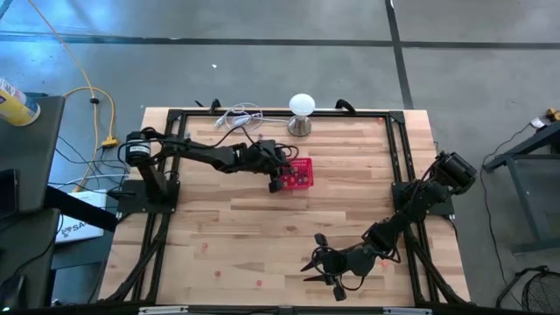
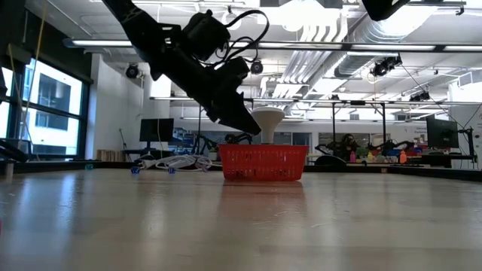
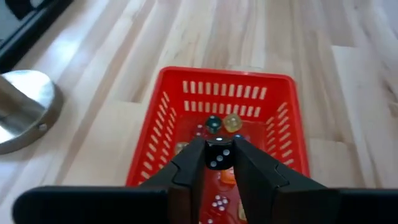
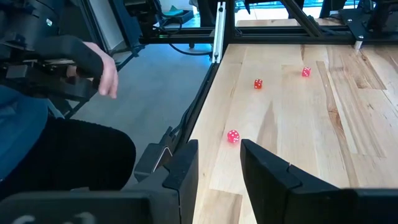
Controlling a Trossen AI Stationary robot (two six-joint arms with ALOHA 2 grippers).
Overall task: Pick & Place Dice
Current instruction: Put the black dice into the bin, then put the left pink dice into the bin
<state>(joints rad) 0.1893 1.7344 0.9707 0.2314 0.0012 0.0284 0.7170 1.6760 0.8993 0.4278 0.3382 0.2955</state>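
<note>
A red mesh basket stands on the wooden table at the far middle, with several dice in it. My left gripper hovers over the basket's near-left rim, shut on a black die. In the low view it slants down toward the basket. My right gripper stands open near the table's front edge, with nothing between its fingers. Three red dice lie on the table ahead of it, the nearest one just beyond the fingertips. My left gripper pinches the black die by two opposite faces between its two fingertips. The fingers slant down from the table's left. The die hangs clear above the inside of the basket, a three-pip face toward the wrist camera.
A white ball lamp on a metal base stands just beyond the basket, and a white cable lies at the far edge. A few loose red dice lie near the front left. A person's hand shows beyond the table's edge.
</note>
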